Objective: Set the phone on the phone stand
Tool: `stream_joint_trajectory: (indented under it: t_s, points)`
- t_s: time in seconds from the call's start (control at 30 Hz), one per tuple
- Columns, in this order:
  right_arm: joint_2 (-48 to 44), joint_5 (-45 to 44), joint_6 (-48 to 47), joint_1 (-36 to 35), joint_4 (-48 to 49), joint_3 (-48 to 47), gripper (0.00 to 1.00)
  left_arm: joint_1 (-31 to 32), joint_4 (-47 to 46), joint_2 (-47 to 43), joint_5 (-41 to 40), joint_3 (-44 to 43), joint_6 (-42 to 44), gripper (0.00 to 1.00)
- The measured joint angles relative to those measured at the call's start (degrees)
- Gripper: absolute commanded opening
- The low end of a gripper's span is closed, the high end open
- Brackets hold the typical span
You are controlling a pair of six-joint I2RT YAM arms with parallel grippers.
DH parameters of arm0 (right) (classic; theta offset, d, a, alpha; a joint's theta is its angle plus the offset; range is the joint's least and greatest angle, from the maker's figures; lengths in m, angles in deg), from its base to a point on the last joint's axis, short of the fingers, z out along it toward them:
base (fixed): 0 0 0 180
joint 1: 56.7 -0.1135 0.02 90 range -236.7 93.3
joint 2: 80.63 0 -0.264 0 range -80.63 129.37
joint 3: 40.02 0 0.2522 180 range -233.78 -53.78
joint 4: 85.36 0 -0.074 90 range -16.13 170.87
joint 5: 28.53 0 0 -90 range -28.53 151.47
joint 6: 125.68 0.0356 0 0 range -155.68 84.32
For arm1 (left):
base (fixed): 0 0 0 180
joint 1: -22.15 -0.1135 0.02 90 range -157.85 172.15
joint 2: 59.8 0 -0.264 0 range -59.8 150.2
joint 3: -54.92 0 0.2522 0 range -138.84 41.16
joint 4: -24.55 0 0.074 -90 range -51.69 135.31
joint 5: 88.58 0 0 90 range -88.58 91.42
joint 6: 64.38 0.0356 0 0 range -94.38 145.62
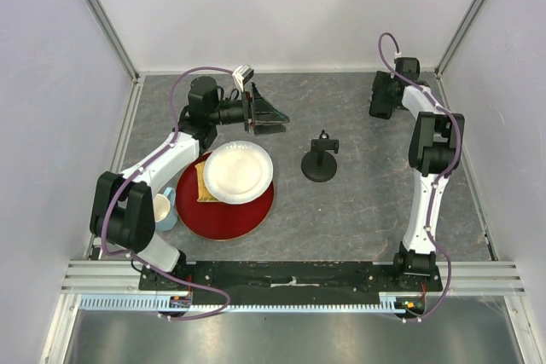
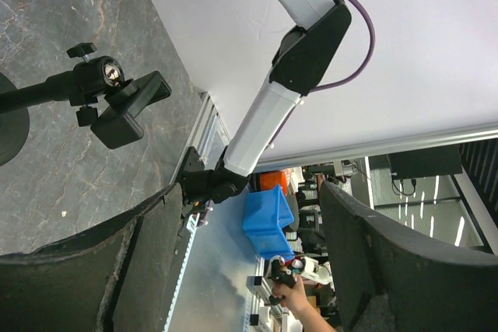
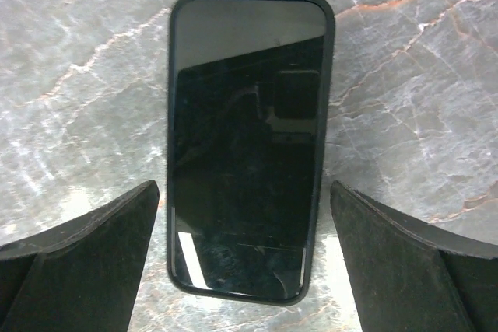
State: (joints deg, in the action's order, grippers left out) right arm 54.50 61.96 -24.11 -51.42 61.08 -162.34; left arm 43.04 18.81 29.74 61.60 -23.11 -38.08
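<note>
Bare table (image 3: 405, 75) flanking phone (image 3: 247, 145), stand (image 1: 320, 162) apart

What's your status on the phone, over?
Left end effector open, empty. Right end effector open over phone, flat on table. Stand upright, empty. Nothing between them.

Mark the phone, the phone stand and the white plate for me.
the phone (image 3: 247, 145), right wrist view, middle of its screen
the phone stand (image 1: 319, 168), top external view, round base
the white plate (image 1: 238, 171), top external view, bare centre
</note>
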Motion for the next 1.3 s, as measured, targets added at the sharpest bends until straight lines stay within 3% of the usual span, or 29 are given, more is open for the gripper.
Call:
stream_joint_trajectory:
  t_s: [0.43, 0.63, 1.03, 1.17, 1.3]
  points:
    - [8.5, -9.0, -3.4, -2.3, -8.9, -14.8, 0.98, 0.0, -0.4, 0.0, 0.0, 0.0, -0.2, 0.77]
    - [11.3, -12.3, -1.7, -3.0, -11.3, -20.0, 0.89, 0.0, -0.4, 0.0, 0.0, 0.0, -0.2, 0.77]
    - [11.8, -14.7, -0.7, -3.6, -11.6, -20.6, 0.87, 0.0, -0.4, 0.0, 0.0, 0.0, -0.2, 0.77]
    - [11.6, -14.2, -1.4, -3.5, -11.1, -20.0, 0.79, 0.0, -0.4, 0.0, 0.0, 0.0, -0.2, 0.77]
    - [11.6, -13.6, -2.0, -3.4, -11.2, -20.0, 0.63, 0.0, -0.4, 0.0, 0.0, 0.0, -0.2, 0.77]
